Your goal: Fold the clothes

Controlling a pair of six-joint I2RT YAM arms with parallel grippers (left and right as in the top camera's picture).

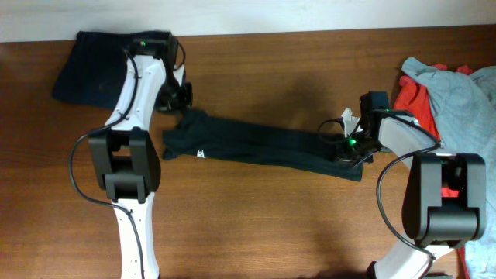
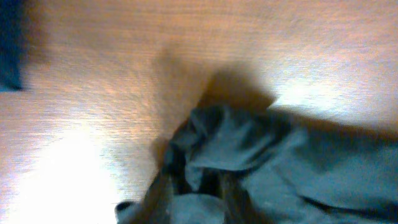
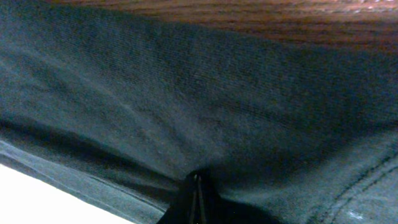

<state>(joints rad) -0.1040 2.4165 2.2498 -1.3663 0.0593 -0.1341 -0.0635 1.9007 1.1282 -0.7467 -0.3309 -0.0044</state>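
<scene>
The black T-shirt lies stretched in a long band across the middle of the table, with its small white mark near the left end. My left gripper is at the bunched left end. In the blurred left wrist view its fingers are opening above a wad of the dark cloth. My right gripper is at the shirt's right end. In the right wrist view its fingers are pressed together on a fold of the cloth.
A navy garment lies folded at the back left corner, partly under the left arm. A pile with a pale grey-blue garment over a red one sits at the right edge, next to the right arm.
</scene>
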